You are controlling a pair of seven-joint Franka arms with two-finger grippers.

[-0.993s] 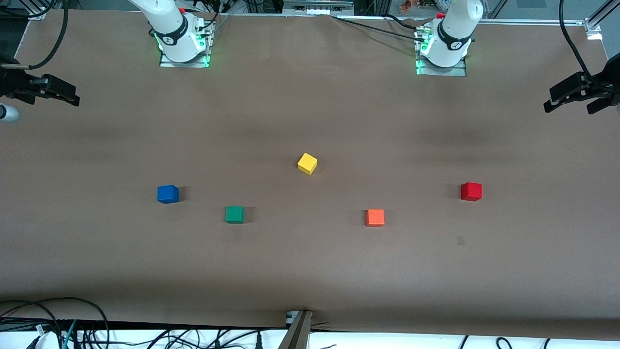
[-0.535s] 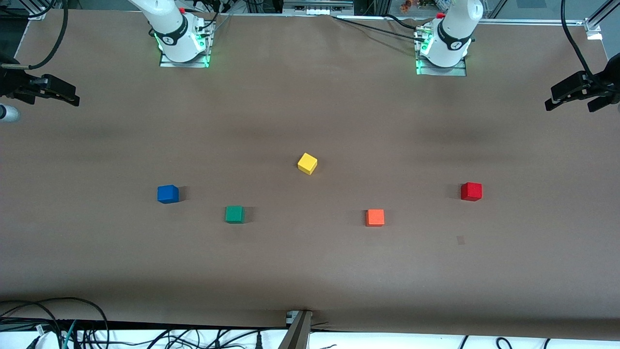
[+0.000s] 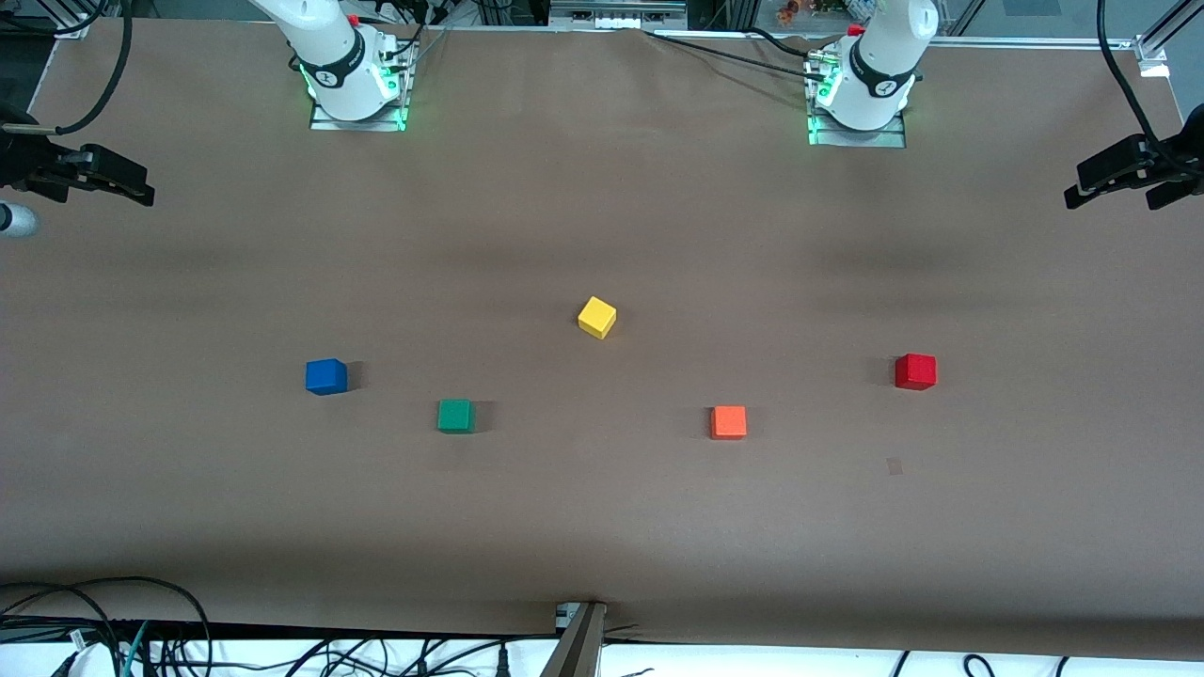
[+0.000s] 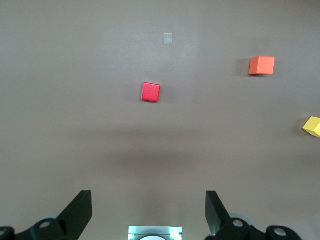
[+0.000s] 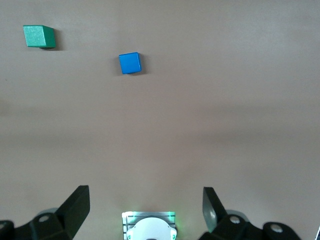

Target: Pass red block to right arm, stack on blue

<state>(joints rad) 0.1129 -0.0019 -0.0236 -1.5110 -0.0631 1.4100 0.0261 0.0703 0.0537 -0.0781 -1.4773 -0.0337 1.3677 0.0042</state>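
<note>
Five cubes sit apart on the brown table — the red block toward the left arm's end, the blue toward the right arm's. Both grippers hover high over bare table — left gripper, right gripper — fingers spread wide, holding nothing.

The left arm rises from its base at the top of the front view, and its hand hangs high over the tabletop with its two black fingers spread wide apart and nothing between them. The right arm rises from its own base in the same way. Its hand is also up high over the tabletop, with its fingers spread wide and holding nothing.
</note>
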